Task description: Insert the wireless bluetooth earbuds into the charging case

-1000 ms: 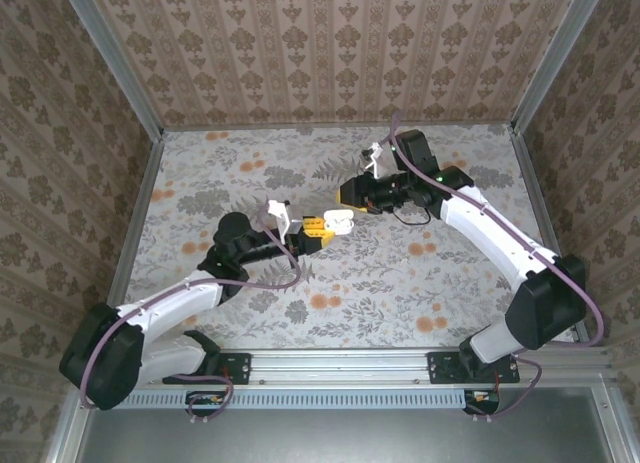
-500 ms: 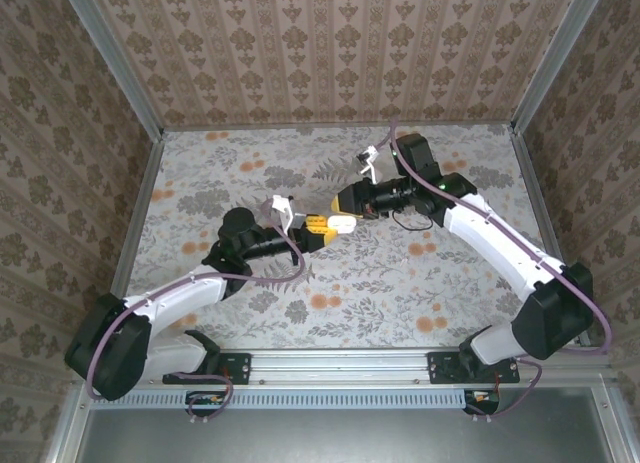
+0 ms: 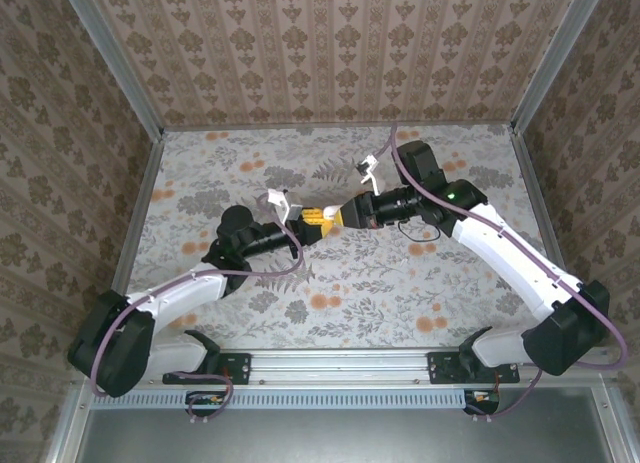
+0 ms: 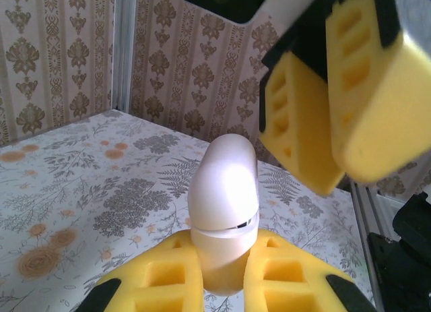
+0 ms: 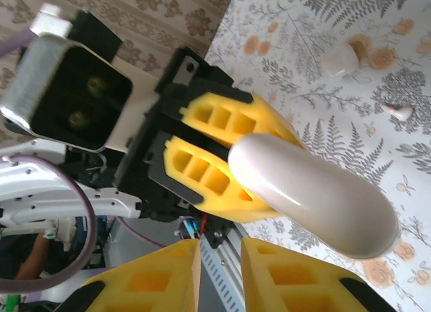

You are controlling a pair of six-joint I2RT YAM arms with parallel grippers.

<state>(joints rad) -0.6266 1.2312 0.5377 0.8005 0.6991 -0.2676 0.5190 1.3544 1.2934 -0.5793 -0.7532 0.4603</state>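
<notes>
Surface: flat table with a grey floral print and orange blossoms. Patterned wallpaper walls close it at 9, 12 and 3 o'clock. An aluminium rail runs along the 6 o'clock edge, where both arm bases sit. Metal corner posts stand at the back corners.

Both arms reach in and meet just 12 o'clock of table centre, raised off the surface. Open tabletop spreads toward 9 o'clock, toward 3 o'clock and along the back wall. The tightest spot is between the two wrists.

Left gripper: pads clamped on the lower part of the charging case. The case stands out past the fingertips, with a seam line just above the pads. I can't tell whether the lid is fully seated.

Right gripper: a narrow gap between the pads, with nothing visible in it. In the left wrist view it hangs at 1–2 o'clock of the case, just beside it and not touching.

On the table, right wrist view: one earbud lies at 2 o'clock in that frame. A white lump sits near it at 1 o'clock, and the two don't touch. Both are well apart from the held case.
</notes>
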